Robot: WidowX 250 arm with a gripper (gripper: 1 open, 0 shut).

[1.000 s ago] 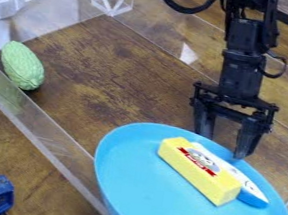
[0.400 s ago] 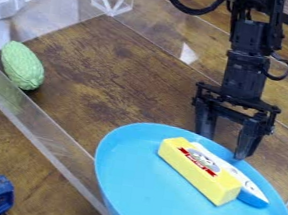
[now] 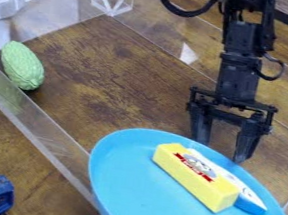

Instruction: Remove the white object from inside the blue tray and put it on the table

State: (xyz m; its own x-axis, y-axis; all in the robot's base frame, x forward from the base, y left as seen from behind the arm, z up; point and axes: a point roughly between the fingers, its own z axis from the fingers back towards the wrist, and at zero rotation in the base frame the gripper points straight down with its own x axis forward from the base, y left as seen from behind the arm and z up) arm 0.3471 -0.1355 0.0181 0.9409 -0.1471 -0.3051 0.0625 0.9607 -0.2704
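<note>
The white object [image 3: 244, 187] lies partly hidden behind the yellow block [image 3: 197, 178], pincer [image 3: 222, 146] open.

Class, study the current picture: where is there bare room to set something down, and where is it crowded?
Bare table lies between the green vegetable and the gripper. The blue tray is bare left of the yellow block. It is crowded where block, white object and gripper bunch together.
</note>
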